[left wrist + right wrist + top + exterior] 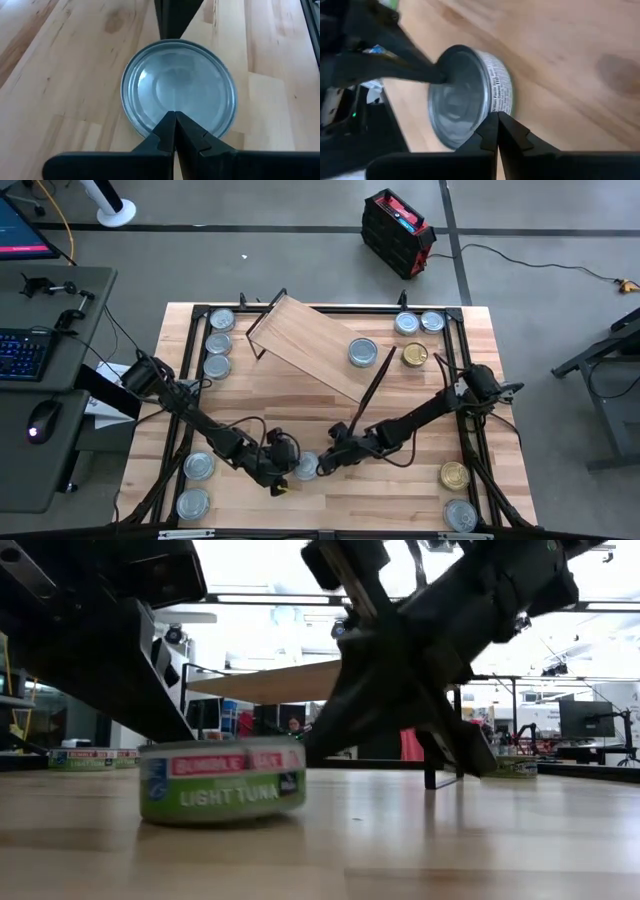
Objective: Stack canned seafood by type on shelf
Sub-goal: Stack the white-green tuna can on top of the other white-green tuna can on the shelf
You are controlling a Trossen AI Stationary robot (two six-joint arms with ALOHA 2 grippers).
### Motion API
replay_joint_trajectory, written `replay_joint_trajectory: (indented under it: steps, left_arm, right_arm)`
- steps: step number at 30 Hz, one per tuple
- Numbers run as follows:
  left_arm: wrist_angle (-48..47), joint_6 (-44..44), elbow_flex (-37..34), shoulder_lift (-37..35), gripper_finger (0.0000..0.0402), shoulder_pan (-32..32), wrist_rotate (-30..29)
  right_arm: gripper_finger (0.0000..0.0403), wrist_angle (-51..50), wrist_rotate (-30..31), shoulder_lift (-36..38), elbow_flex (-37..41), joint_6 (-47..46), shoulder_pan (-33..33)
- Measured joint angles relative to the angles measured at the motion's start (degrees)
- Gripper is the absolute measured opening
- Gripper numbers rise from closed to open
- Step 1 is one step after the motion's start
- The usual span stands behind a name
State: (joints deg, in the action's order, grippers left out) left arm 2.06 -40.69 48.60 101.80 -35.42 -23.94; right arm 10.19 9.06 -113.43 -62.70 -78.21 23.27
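Observation:
A silver-topped tuna can stands on the table near its front edge, between my two grippers. My left gripper is shut, its tip over the can's top. My right gripper is shut at the can's opposite side. The shelf lies askew at the middle far part of the table, one silver can on its board. A gold can sits on the table beside it. My left gripper sets its shut fingertips on the can's top, just inside the rim, slanting down from the table's left. The can is tipped slightly, its right side off the table. My right gripper's shut fingertips meet the can's side wall just under the rim, slanting down from the table's right.
Three silver cans line the far left edge and two stand at the far right corner. Two more sit at the near left, a gold one and a silver one at the near right.

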Motion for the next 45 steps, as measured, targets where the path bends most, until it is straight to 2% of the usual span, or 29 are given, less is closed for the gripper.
replay_joint_trajectory:
  steps: [12,15,19,23,27,31,33,36,40,45]
  left_arm:
    - [-2.41,1.29,-0.58,0.79,0.0,-0.31,-0.21]
    - [-0.32,1.31,0.09,0.15,0.0,-0.63,-0.02]
    - [-2.83,1.32,-0.24,0.49,0.0,-0.45,0.04]
    - [-10.56,0.96,-0.15,-1.75,0.0,-0.68,-0.06]
    - [-20.38,-1.48,-0.17,-6.27,0.0,-1.01,-2.51]
    - [-28.97,-8.75,-0.17,-11.64,0.0,-3.41,-5.91]
    - [-30.32,-14.54,-0.17,-14.15,0.0,-5.96,-8.45]
    - [-30.12,-24.15,-0.11,-15.9,0.0,-11.5,-12.03]
    - [-26.84,-36.17,-0.11,-14.91,0.0,-19.15,-12.11]
    - [-24.83,-47.61,-0.08,-12.77,0.0,-25.97,-11.61]
  right_arm:
    - [0.0,-1.76,0.61,0.37,-7.76,7.3,-0.21]
    - [0.0,-1.83,1.24,0.24,-9.16,9.48,-0.48]
    - [0.0,-2.38,1.09,0.31,-10.64,13.47,-1.12]
    - [0.0,-2.94,-0.69,0.69,-12.82,20.81,-1.68]
    - [0.0,-6.07,-5.31,0.7,-16.74,27.38,-2.36]
    - [0.0009,-13.33,-7.24,0.7,-21.81,36.44,-2.99]
    - [0.003,-16.77,-10.06,0.26,-24.98,41.21,-3.22]
    - [0.0083,-22.53,-14.62,-1.74,-30.2,47.94,-3.46]
    - [0.0181,-29.94,-18.42,-6.88,-37.74,56.73,-3.24]
    - [0.0285,-39.48,-18.8,-14.81,-48.14,68.31,-3.19]
